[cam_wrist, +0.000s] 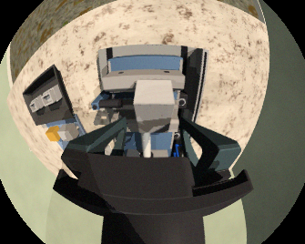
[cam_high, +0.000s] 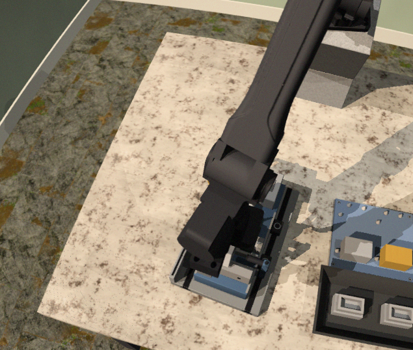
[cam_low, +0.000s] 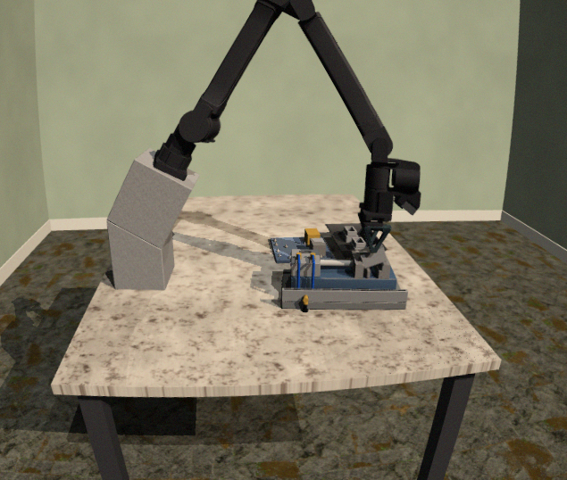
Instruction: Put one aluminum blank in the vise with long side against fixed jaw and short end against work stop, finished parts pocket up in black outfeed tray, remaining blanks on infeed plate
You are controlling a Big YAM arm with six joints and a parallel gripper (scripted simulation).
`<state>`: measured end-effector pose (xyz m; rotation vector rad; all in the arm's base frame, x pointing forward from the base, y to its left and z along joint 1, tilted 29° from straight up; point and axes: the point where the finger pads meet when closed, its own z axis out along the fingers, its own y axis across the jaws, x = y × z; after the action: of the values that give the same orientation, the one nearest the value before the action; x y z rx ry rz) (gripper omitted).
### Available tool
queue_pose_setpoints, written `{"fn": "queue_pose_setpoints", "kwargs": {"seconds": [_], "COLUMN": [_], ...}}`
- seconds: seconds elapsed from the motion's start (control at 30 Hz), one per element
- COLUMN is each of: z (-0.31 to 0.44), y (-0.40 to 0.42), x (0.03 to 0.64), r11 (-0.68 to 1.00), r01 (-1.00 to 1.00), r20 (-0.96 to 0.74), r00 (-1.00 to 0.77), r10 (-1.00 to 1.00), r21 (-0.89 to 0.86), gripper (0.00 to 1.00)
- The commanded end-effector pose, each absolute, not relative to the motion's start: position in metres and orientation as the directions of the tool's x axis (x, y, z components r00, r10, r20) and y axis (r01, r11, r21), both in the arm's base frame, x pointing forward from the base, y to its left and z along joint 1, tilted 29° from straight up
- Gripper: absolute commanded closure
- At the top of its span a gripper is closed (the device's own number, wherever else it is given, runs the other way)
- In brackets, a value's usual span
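Note:
A gray blank sits tilted at the vise jaws, by the fixed jaw. My gripper is open, pointing down, with a finger on each side of the blank; the top view hides the fingertips. The work stop is beside the blank. Another gray blank and a brass blank rest on the infeed plate. Two finished parts lie pocket up in the black tray.
The hosed end block stands at the vise's other end, with a pale rod running from it. Blue hoses hang there. The vise base has raised side rails. The tray adjoins the infeed plate, beside the vise.

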<state>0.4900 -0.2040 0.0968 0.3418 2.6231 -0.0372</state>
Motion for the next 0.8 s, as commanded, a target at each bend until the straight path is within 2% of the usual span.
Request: {"fn": "queue_pose_setpoints", "kwargs": {"seconds": [0.0, 0.77], "z": [0.1195, 0.1198], "y": [-0.2078, -0.2088], "x": [0.5029, 0.5053], "r11": [0.966, 0.966], "r01": [0.256, 0.256], "r20": [-0.523, -0.52], "r00": [-0.82, -0.822], "r10": [0.232, 0.233], "r21": [0.029, 0.029], "gripper": [0.36, 0.36]}}
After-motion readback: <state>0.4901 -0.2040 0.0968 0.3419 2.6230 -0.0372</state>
